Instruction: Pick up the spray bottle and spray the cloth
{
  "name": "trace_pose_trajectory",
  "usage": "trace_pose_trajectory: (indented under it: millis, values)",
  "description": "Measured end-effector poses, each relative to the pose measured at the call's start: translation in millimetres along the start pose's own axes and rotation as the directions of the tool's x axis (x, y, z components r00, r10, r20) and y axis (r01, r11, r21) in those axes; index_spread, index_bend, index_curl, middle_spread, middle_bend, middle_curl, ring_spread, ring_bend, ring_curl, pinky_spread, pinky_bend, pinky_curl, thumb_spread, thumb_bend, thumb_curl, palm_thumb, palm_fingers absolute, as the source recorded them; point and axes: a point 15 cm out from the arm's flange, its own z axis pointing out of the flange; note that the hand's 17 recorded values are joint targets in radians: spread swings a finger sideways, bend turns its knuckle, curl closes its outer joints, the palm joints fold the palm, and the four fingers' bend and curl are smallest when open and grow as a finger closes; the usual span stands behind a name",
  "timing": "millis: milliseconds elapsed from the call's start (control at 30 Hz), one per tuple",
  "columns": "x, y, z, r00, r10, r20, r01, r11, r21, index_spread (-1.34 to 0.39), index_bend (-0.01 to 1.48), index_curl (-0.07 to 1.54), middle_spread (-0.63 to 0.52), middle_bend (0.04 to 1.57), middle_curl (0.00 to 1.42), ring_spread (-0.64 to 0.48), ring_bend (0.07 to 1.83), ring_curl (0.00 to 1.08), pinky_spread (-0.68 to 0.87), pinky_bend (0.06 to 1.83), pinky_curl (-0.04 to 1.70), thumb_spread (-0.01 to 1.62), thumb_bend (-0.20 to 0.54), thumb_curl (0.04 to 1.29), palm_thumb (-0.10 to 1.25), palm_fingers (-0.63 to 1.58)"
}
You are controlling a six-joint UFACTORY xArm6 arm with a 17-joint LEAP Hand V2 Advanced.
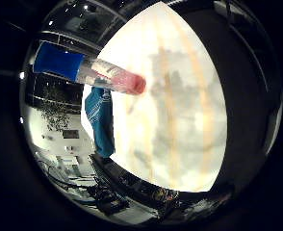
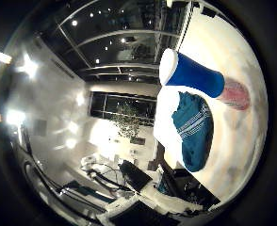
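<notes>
The spray bottle (image 1: pixel 91 71) stands upright on a pale, marbled table (image 1: pixel 185 125). It has a blue cap, a clear body and a pinkish base. A teal cloth (image 2: pixel 193 133) with white stripes lies crumpled on the table right beside the bottle, near the table's edge. Both palm views look at the bottle and cloth from the side, from close by. No part of my right hand shows in either view.
Past the table's edge lies a room with dark windows, a leafy plant (image 2: pixel 126 120) and low desks with dark equipment (image 2: pixel 134 176). A wide stretch of tabletop extends away from the bottle on the side opposite the cloth.
</notes>
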Motion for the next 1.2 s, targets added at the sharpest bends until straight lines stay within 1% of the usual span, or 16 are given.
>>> trace_pose_trajectory:
  millis: [100,467,1200]
  values:
    - [-3.7,-5.4,5.6,1.0,-0.018,0.001,0.018,1.0,-0.012,-0.2,0.14,0.23,0.09,0.29,0.33,0.16,0.44,0.26,0.31,0.5,0.32,0.88,-0.031,0.31,0.39,0.06]
    - [-5.7,-18.7,32.9,0.999,-0.035,0.018,0.036,0.998,-0.057,-0.2,0.14,0.23,0.09,0.3,0.33,0.15,0.45,0.26,0.3,0.49,0.3,0.89,-0.032,0.31,0.4,0.07]
    - [-14.7,-37.4,67.2,0.997,-0.057,0.057,0.061,0.995,-0.077,-0.19,0.14,0.24,0.09,0.31,0.34,0.13,0.47,0.25,0.31,0.49,0.3,0.9,-0.031,0.31,0.4,0.1]
